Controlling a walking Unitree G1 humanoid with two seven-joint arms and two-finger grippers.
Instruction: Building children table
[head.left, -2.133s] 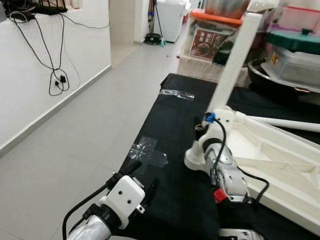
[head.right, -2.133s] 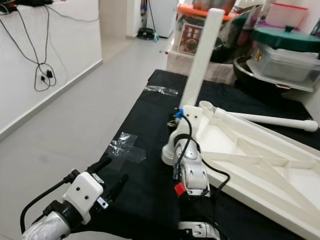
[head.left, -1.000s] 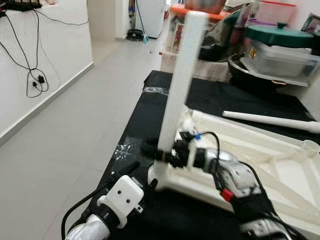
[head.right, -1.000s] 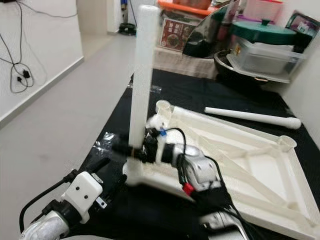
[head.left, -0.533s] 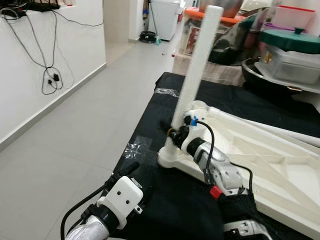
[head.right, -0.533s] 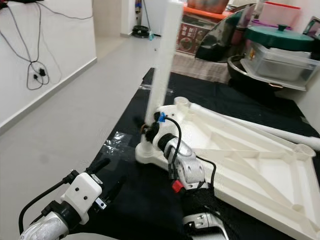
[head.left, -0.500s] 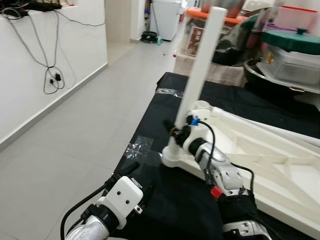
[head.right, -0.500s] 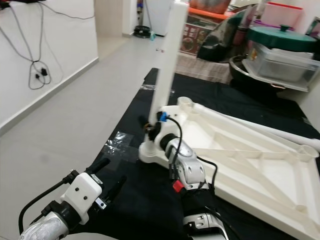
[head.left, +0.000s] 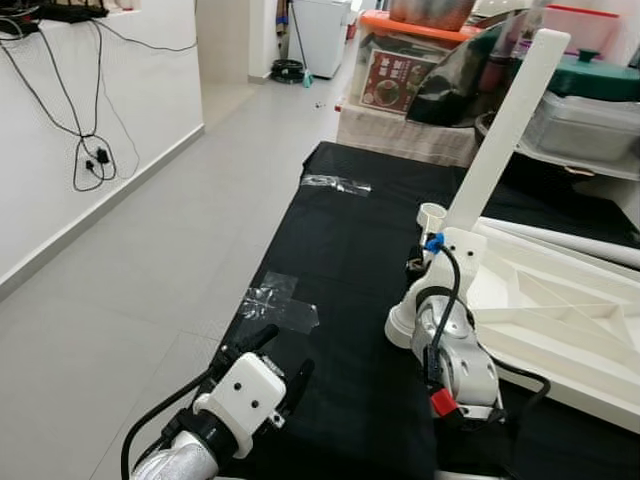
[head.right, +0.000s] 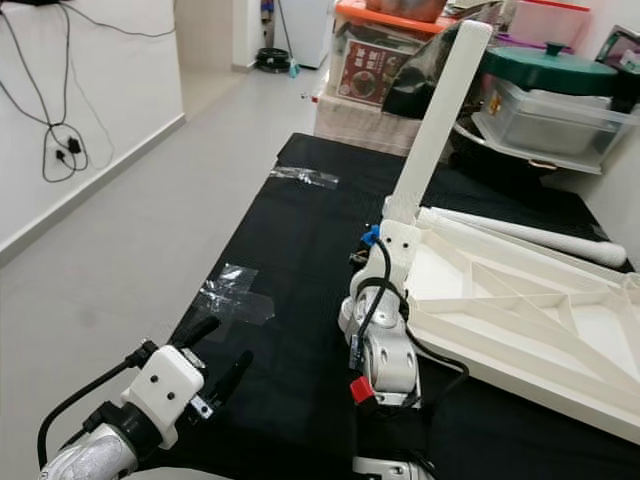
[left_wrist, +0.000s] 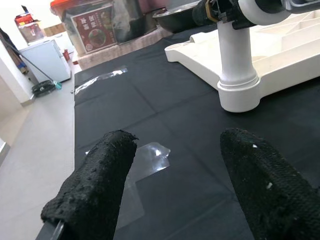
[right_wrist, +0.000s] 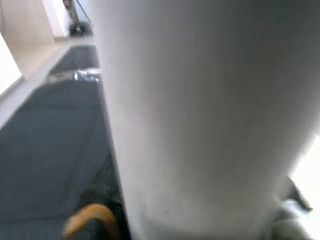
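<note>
Left gripper (head.left: 283, 363) hovers low over black mat (head.left: 340, 240), fingers spread, empty. Right gripper (head.left: 418, 268) at corner socket of upturned white tabletop (head.left: 560, 310) — finger state hidden. White table leg (head.left: 505, 130), near-vertical half a second ago, now leans right — seating probably unfinished. Spare leg (head.right: 520, 236) lies beyond.

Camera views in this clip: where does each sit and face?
Left and right eye views: on the head, looking down at the black mat, upturned tabletop, both arms.
Left wrist view: along the left gripper, its open fingers over the mat.
Right wrist view: pressed against the upright table leg.
Shared: the leg, with the right gripper at its base.
</note>
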